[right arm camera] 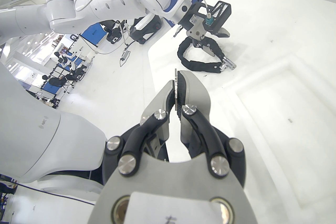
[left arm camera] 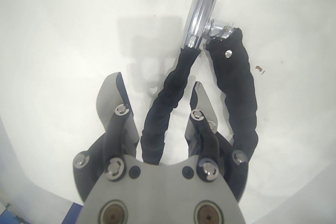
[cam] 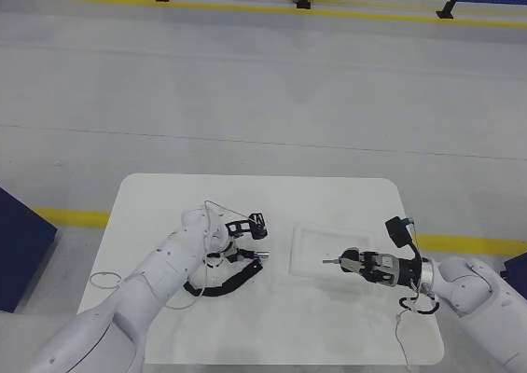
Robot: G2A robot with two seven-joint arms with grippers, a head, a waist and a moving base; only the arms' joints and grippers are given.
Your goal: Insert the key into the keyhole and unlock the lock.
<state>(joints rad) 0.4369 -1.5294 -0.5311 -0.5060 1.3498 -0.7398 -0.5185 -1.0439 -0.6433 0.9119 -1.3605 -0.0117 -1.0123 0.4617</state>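
The lock [left arm camera: 199, 17], a chrome barrel joining the two ends of a black sleeved chain [left arm camera: 236, 93], is found lying flat on the white tabletop [cam: 151, 200], left of centre. The left pincer [left arm camera: 157, 79] is set low over it with its jaws wide apart, straddling one leg of the chain just behind the barrel. Nothing is clamped, and contact with the sleeve cannot be confirmed. This placement is judged to be in readiness to pin the chain, so that the barrel is not pushed away when the key is pressed in. The key [right arm camera: 175, 77] is held in the right pincer [right arm camera: 177, 86], whose jaws are closed tight on its flat head. The blade is left projecting towards the left, in the direction of the barrel, so that it can be presented end-on. In the top view the key [cam: 329, 262] is seen above a shallow tray [cam: 338, 226] to the right of the lock and well apart from it. The barrel's open end is turned roughly towards the right arm, though the keyhole itself cannot be made out. Insertion is judged not yet begun, with the approach and alignment of the blade outstanding
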